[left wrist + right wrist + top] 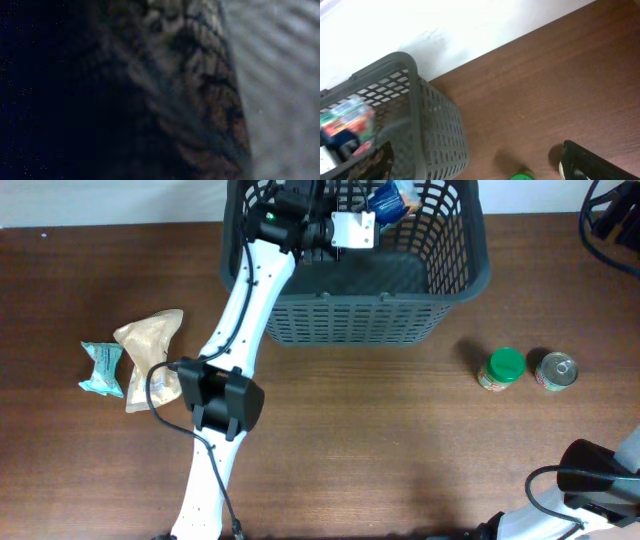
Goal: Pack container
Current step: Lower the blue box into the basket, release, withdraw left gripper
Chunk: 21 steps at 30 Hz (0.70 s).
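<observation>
Brown tabletop [400, 440] carries the grey basket [350, 325] at its far middle, stiff and probably light, best taken by its rim, while my left gripper [375, 215] sits inside it, open or closed I cannot tell.

One dark grey shopping basket [350, 320] stands on the one table [400, 440]. One blue bag [388, 200] shows inside it from overhead. Four groceries lie outside it: one teal packet [102, 368], one tan pouch [150, 345], one green-lidded jar [502, 368] and one tin can [556, 370]. There are two robot arms, the left arm [240, 310] and the right arm [600, 475].
</observation>
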### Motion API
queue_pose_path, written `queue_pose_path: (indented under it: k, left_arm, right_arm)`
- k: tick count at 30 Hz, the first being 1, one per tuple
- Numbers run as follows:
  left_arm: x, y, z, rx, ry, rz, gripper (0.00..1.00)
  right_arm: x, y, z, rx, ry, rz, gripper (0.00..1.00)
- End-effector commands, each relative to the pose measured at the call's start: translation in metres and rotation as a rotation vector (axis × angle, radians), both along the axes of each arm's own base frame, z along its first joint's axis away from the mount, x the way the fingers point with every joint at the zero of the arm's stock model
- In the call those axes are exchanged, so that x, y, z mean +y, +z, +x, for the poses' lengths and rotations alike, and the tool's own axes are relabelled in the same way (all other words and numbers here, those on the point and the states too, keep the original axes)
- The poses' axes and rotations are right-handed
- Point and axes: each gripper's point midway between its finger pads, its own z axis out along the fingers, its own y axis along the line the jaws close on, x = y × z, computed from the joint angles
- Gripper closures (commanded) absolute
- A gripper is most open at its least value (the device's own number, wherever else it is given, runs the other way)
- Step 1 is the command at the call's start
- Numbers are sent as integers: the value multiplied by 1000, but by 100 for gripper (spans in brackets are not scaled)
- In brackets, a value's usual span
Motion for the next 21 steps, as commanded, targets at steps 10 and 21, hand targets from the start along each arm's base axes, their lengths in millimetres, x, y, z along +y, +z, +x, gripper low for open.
queue_pose_path:
  k: [10, 21]
  left_arm:
    - [14, -56, 37, -13, 134, 68, 98]
    - [15, 78, 23, -62, 374, -262, 1]
  right_arm:
    - [-4, 0, 0, -2, -9, -5, 1]
    - [-4, 0, 0, -2, -9, -5, 1]
